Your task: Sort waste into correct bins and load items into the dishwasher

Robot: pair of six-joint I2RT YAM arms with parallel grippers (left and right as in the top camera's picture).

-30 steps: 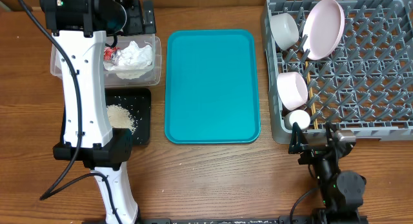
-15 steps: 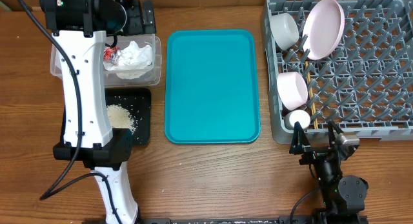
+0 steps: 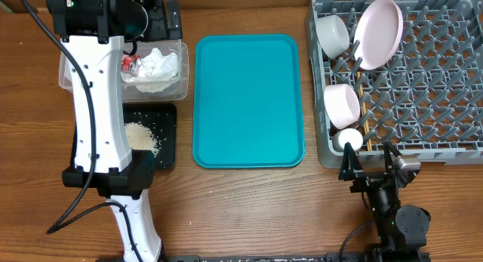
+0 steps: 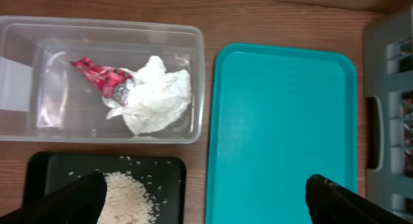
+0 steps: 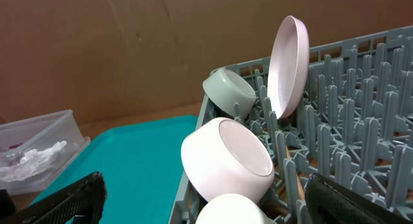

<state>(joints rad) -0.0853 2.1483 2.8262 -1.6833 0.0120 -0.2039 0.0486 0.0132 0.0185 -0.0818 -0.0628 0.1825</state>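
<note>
Pale pink round plate (image 3: pixel 379 32), pale bowl (image 3: pixel 332 34), smaller round dish (image 3: pixel 341 105), small white cup (image 3: pixel 349 137) in grey plastic pegged rack (image 3: pixel 423 73) at 2 o'clock, red-and-silver wrapper (image 4: pixel 97 74), white napkin (image 4: pixel 158 95) in clear plastic tub (image 4: pixel 193 75) at 10 o'clock, left hand (image 4: pixel 206 204), right hand (image 3: pixel 367 165) both spread apart, empty

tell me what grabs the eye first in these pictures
The big teal tray lies in the middle of the table. To its right, the grey rack holds a pink plate standing on edge. At far left a clear tub holds a red wrapper and a white napkin, with rice heaped in a black tray just below it in the overhead view.
</note>
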